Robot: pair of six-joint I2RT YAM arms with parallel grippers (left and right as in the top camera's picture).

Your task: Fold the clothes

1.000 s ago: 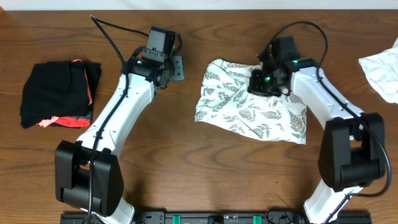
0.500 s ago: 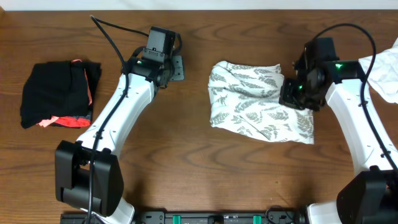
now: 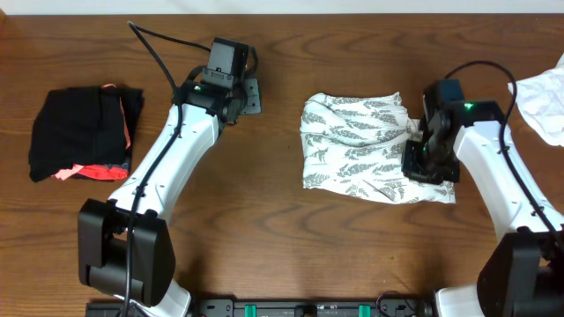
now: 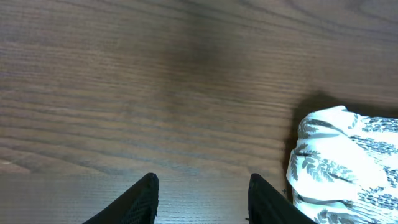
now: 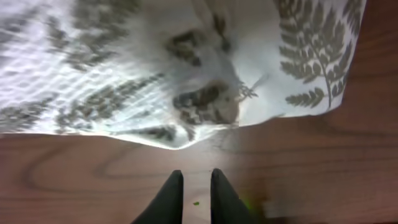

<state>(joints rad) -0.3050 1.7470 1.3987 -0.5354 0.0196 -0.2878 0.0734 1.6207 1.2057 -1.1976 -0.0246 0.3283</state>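
Note:
The clothes (image 3: 366, 145), a white dress with grey-green fern print, lie folded into a rumpled rectangle right of the table's middle. My right gripper (image 3: 425, 165) hovers at their right edge. In the right wrist view the clothes (image 5: 186, 68) fill the top, and my right gripper (image 5: 195, 174) stands slightly open over bare wood just short of the hem, holding nothing. My left gripper (image 3: 250, 95) rests well left of the clothes, open and empty. Its wrist view shows my left gripper (image 4: 202, 178) over wood, with the clothes (image 4: 339, 165) at the right.
A black bundle with coral-pink trim (image 3: 79, 132) lies at the far left. A plain white cloth (image 3: 542, 101) sits at the right edge, close behind my right arm. The brown wooden table (image 3: 264, 220) carries everything.
My right gripper carried the fabric's edge from the middle to the right side, then rose slightly and let go, its jaws parting a little. The clothes now lie narrower and further right. The left arm stayed still.

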